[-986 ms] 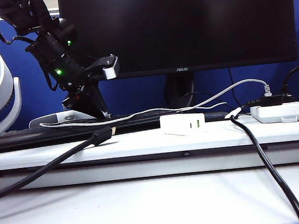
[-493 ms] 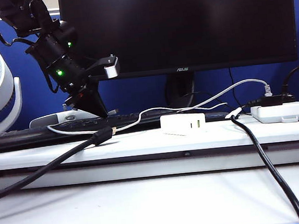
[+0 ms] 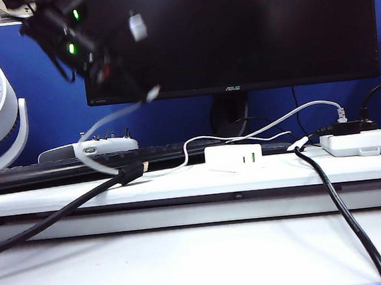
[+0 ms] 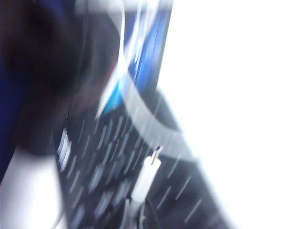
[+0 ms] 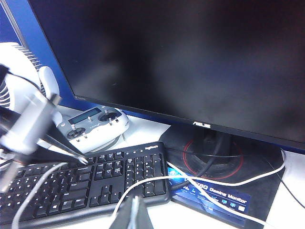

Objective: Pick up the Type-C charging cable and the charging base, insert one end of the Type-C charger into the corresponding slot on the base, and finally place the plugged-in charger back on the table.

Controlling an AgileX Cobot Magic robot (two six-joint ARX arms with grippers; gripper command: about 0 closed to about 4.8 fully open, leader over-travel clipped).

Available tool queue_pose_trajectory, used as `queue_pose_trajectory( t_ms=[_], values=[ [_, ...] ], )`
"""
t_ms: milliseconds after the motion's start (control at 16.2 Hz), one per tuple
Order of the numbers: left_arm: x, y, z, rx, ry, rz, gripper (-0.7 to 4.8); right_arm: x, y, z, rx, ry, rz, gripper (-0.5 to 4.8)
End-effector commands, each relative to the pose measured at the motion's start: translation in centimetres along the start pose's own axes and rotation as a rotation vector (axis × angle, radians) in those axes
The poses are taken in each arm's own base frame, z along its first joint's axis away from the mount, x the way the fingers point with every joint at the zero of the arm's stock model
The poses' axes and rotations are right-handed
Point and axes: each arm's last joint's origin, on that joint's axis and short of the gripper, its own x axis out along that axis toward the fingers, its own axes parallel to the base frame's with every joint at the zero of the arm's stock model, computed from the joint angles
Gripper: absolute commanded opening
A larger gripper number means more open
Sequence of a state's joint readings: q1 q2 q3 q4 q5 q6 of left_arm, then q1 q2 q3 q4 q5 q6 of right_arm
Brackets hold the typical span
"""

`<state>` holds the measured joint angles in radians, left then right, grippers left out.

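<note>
Left gripper (image 3: 121, 72) grips Type-C charging cable (image 3: 118, 115), plug rightward; right gripper (image 5: 135, 210) shut.

The left wrist view is heavily blurred. Low in the frame, slightly left of centre, the Type-C charging cable (image 4: 145, 177) rises from the bottom edge, its small metal plug tip pointing up and right. Behind it a dark keyboard (image 4: 102, 191) streaks diagonally across the lower half. A blue band runs down the upper middle, dark shapes fill the upper left, and the right side is washed-out white
</note>
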<state>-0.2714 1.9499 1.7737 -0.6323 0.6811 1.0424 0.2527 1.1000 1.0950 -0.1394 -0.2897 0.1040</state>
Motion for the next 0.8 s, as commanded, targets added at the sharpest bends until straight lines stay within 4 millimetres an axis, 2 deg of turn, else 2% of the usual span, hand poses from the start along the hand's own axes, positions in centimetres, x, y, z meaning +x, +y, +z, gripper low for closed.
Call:
queue_pose_trajectory(
  t_ms=[62, 370, 555, 801],
  values=[
    [-1.4, -0.4, 1.9, -0.123, -0.208, -0.105, 0.47, -0.2, 0.1, 0.4, -0.007, -0.024, 0.009, -0.02],
    [-2.8, -0.6, 4.3, -0.288, -0.505, -0.347, 0.48, -0.2, 0.7, 0.4, -0.017, -0.012, 0.202, -0.01],
    [-2.7, -0.6, 5.2, -0.358, -0.542, -0.410, 0.48, -0.3, 1.0, 0.7, -0.035, -0.035, 0.312, -0.01],
    [-2.7, -0.5, 5.6, -0.408, -0.557, -0.452, 0.48, -0.2, 1.0, 0.7, -0.035, -0.036, 0.318, -0.01]
  ],
)
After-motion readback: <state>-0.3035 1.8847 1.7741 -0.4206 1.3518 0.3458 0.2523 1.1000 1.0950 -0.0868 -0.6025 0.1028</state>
